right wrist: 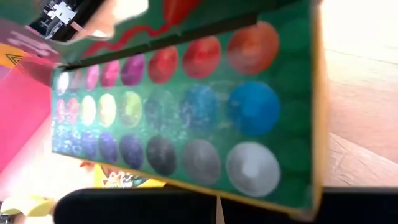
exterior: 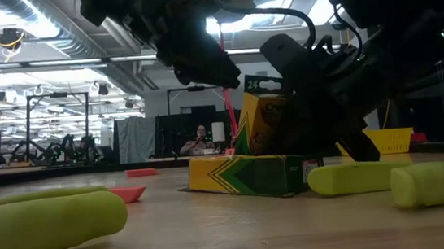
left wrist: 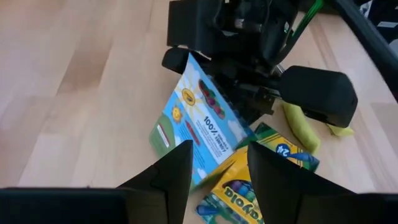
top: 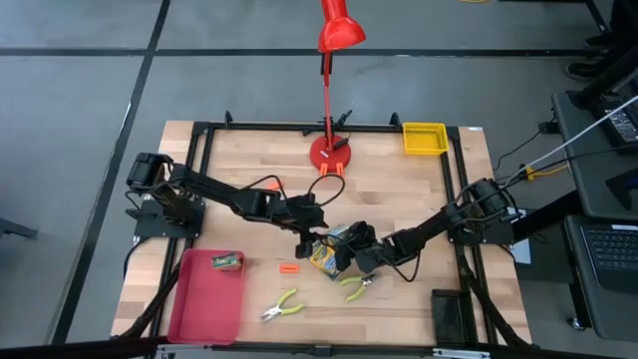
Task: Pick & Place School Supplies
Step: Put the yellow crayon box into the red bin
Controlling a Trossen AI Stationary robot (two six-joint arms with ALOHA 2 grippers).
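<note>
my left tool (top: 311,239) and my right tool (top: 351,251) meet at the lower centre of the high view, over a stack of crayon boxes. one crayon box (exterior: 247,175) lies flat on the desk (top: 399,189). a second crayon box (left wrist: 198,118) is tilted up on edge above it, its printed back facing my left wrist camera. my right tool is clamped on this tilted box; its green inner face with rows of colour dots fills the right wrist view (right wrist: 186,106).

my left tool's fingers (left wrist: 171,171) stand apart, empty, directly over the flat box, which shows in the gap between them. judgement: the right tool is the nearer one to the flat box and the left tool is higher up, by the top of the tilted box. the box's long axis appears to run across the finger gap in the left wrist view, so a wrist turn may be required.

obstructions: the tilted box and my right arm crowd the approach from the right of the frame. a yellow-green handled tool (top: 354,287) lies just below the boxes, a second handled tool (top: 282,307) further lower left. an orange piece (top: 289,267) lies left of the boxes.

destination, as i judge it: the red tray (top: 199,314) at lower left, already holding a small green item (top: 227,261). the red desk lamp (top: 332,90) stands well clear at top centre.
</note>
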